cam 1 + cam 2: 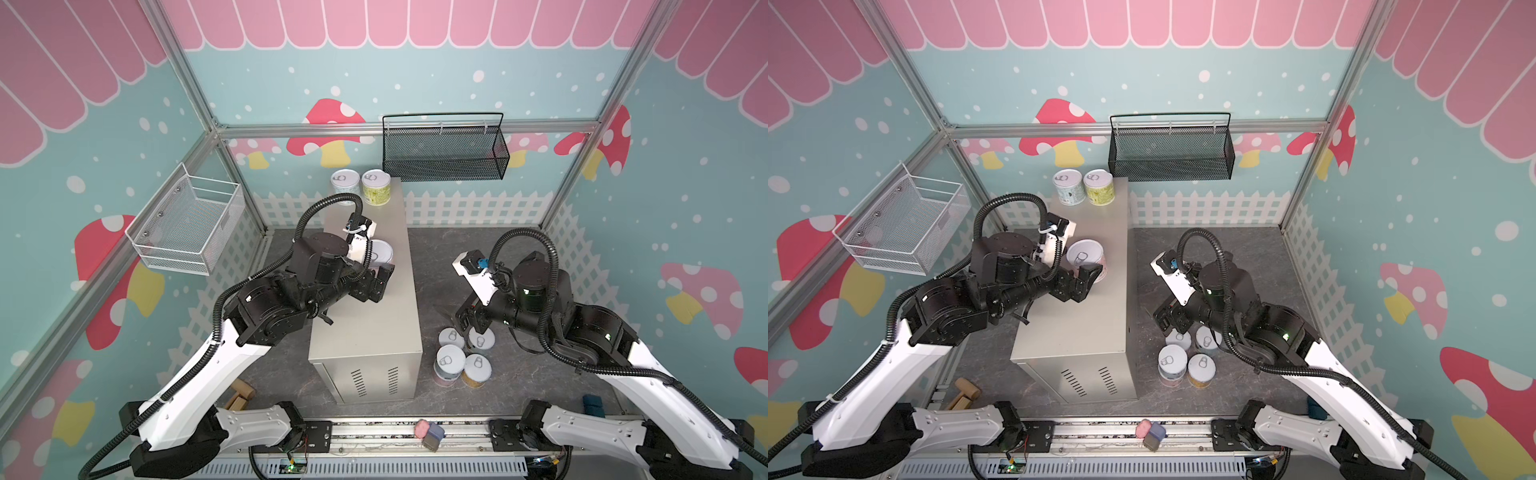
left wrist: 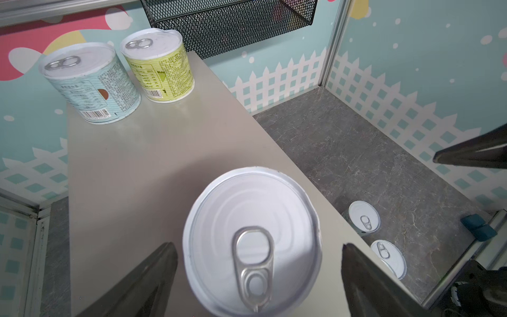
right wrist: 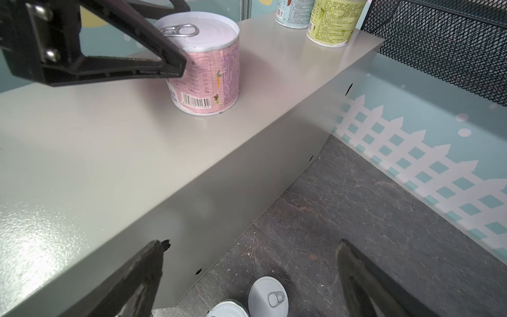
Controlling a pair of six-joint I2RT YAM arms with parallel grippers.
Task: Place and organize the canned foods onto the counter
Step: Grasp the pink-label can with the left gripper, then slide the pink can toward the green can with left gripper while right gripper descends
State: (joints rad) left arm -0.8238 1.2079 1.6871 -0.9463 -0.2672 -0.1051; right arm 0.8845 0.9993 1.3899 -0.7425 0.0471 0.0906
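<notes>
Though flanked by both fingers of the left gripper (image 2: pixel 258 245), clear of each, with a strip of bare top showing on either side of the lid in the left wrist view: pink can (image 1: pixel 1086 255), upright, pull tab up, on the counter (image 1: pixel 374 332), just toward 12 o'clock from the middle of the flat top. Jaws spread wide around it, clamped on nothing.

At the 12 o'clock end of the same top, upright and just beside each other: light blue can (image 1: pixel 345 183) toward 11, yellow-green can (image 1: pixel 376 185) toward 12. Whether touching, impossible to tell. Both well apart from the pink can.

Down on the dark marbled floor (image 1: pixel 432 249), at 4 o'clock from the counter and near its long side: four more cans (image 1: pixel 449 359), upright, lids up, packed in a tight square. Over the 12 o'clock pair of that square: right gripper (image 3: pixel 250 242), jaws at full spread, empty.

Farther out, on the back wall at 1 o'clock: black mesh basket (image 1: pixel 444 166). On the side wall at 10 o'clock: white wire basket (image 1: pixel 187 241). At 7 o'clock on the floor, partly behind the left arm: wooden blocks (image 1: pixel 241 395). At 6 o'clock on the front rail: small pink and grey-blue pieces (image 1: pixel 428 430), too small to make out. At 4 o'clock, beside the right arm: dark teal block (image 1: pixel 592 405).
</notes>
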